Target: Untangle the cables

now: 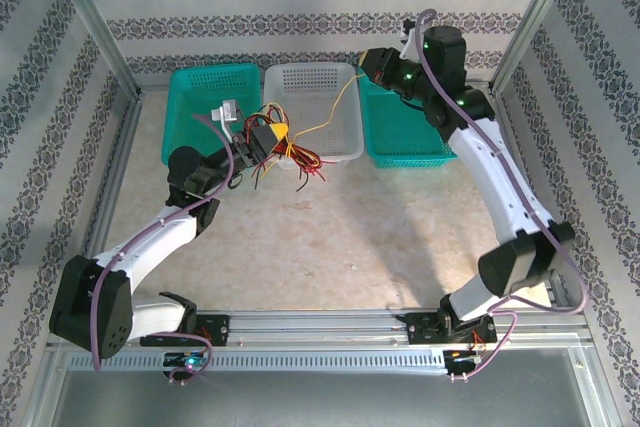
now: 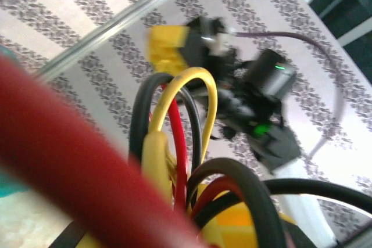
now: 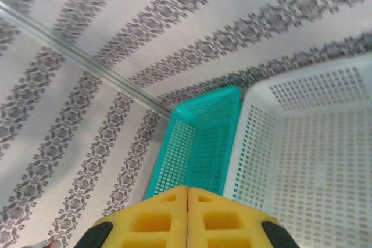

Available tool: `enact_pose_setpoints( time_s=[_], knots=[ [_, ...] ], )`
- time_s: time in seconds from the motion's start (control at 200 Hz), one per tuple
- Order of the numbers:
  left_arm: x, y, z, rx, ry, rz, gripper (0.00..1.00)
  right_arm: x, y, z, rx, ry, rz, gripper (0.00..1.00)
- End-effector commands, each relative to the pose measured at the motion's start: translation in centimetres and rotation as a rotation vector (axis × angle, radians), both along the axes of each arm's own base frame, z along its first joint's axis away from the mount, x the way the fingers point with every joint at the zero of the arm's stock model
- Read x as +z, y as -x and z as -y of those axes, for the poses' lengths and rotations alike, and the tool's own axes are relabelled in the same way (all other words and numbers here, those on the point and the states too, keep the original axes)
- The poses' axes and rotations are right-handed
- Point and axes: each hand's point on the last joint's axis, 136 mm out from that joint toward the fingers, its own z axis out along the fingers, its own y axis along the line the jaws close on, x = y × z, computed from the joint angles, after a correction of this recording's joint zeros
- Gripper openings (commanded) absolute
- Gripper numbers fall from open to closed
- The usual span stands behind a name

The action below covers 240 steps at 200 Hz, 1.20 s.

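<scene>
A tangled bundle of red, yellow and black cables (image 1: 285, 152) hangs over the front rim of the white basket (image 1: 300, 69). My left gripper (image 1: 262, 139) is shut on this bundle. In the left wrist view the cables (image 2: 177, 137) loop close to the lens and hide most of the yellow pads (image 2: 256, 225). One thin yellow cable (image 1: 335, 107) rises from the bundle to my right gripper (image 1: 368, 67), which hangs above the white basket's right rear corner and is shut on its end. The right gripper's (image 3: 187, 201) yellow pads are pressed together in its wrist view.
A teal basket (image 1: 200, 117) stands left of the white one and another teal basket (image 1: 400, 137) on its right, all along the back wall. Metal frame posts stand at the corners. The right arm (image 2: 267, 103) shows beyond the cables in the left wrist view.
</scene>
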Motion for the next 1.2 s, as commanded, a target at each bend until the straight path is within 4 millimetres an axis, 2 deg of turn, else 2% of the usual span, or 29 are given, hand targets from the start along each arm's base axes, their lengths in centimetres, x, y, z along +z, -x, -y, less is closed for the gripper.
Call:
enact_pose_setpoints(
  time_s=[0.0, 0.13, 0.23, 0.33, 0.4, 0.52, 0.6, 0.695, 0.784, 0.869, 1.069, 1.194],
  knots=[
    [5.7, 3.9, 0.5, -0.149, 0.074, 0.167, 0.00, -2.4, -1.8, -0.1, -0.006, -0.037, -0.030, 0.00],
    [8.2, 4.4, -0.2, -0.128, 0.129, 0.210, 0.00, -6.6, -1.9, -1.4, -0.001, -0.060, -0.097, 0.00],
    [10.4, 4.4, -1.0, -0.092, 0.179, 0.257, 0.00, -9.7, -0.7, -3.7, 0.037, -0.066, -0.145, 0.00],
    [12.1, 3.7, -1.9, -0.008, 0.215, 0.308, 0.00, -12.5, 1.6, -6.3, 0.077, -0.093, -0.177, 0.00],
    [12.7, 2.4, -2.7, 0.085, 0.205, 0.321, 0.00, -14.0, 3.5, -7.8, 0.098, -0.121, -0.187, 0.00],
    [12.9, -0.2, -4.3, 0.263, 0.178, 0.324, 0.00, -16.4, 7.7, -10.3, 0.148, -0.139, -0.212, 0.00],
    [12.3, -2.0, -5.1, 0.349, 0.139, 0.306, 0.00, -17.0, 10.2, -10.5, 0.166, -0.123, -0.213, 0.00],
    [9.8, -4.4, -6.7, 0.483, 0.047, 0.231, 0.00, -16.1, 12.3, -8.3, 0.133, -0.118, -0.184, 0.00],
    [7.0, -5.8, -9.1, 0.626, -0.050, 0.158, 0.00, -14.5, 13.3, -4.4, 0.066, -0.116, -0.153, 0.00],
    [4.8, -6.5, -11.1, 0.686, -0.106, 0.102, 0.00, -12.8, 14.0, -0.6, 0.000, -0.127, -0.124, 0.00],
    [0.2, -6.5, -15.2, 0.807, -0.163, -0.031, 0.00, -8.6, 14.6, 8.0, -0.182, -0.139, -0.059, 0.00],
    [-1.8, -6.1, -17.8, 0.864, -0.131, -0.116, 0.00, -7.3, 14.4, 12.8, -0.297, -0.158, -0.055, 0.00]
  ],
)
